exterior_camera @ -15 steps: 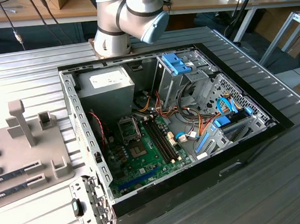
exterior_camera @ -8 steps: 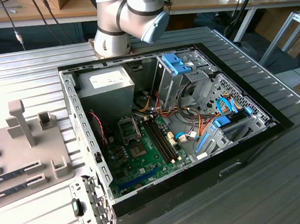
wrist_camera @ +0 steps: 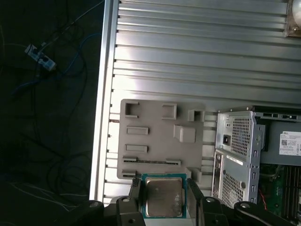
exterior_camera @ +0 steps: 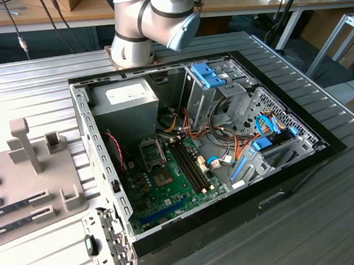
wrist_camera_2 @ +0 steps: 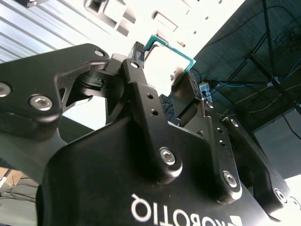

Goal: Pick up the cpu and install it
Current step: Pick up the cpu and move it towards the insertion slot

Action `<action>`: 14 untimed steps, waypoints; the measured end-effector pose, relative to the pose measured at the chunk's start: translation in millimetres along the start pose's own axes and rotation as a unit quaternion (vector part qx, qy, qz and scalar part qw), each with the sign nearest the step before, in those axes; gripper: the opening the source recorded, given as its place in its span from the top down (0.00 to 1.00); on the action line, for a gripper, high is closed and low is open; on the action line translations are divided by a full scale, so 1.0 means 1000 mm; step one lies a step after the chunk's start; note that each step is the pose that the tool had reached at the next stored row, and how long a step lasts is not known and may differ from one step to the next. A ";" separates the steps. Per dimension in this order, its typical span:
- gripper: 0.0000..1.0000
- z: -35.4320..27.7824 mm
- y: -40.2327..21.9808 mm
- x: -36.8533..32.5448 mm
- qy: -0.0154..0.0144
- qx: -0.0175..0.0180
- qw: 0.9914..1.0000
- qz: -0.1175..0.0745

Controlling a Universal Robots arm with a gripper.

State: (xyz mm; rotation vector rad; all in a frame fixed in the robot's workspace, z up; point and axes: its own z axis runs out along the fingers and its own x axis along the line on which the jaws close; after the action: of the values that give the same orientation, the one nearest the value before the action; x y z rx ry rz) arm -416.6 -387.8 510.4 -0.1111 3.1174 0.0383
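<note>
Gripper (wrist_camera: 163,188) clamps the cpu (wrist_camera: 163,197) by 2 opposite edges, high by the grey tray (wrist_camera: 157,123); the socket frame (exterior_camera: 152,151) sits toward the exterior view's right of that tray.

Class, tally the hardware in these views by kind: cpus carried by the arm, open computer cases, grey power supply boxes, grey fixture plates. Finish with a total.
cpu: 1
computer case: 1
power supply box: 1
fixture plate: 1
Total: 4
</note>
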 end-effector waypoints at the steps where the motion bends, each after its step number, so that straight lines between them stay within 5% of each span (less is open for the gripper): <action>1: 0.53 0.0000 -0.0002 -0.0026 0.000 0.000 1.000 0.000; 14: 0.53 0.0006 -0.0017 -0.0240 0.000 0.000 1.000 0.000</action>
State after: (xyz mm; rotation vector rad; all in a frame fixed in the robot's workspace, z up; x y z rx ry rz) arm -392.6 -387.9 510.3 -0.1111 3.1182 0.0383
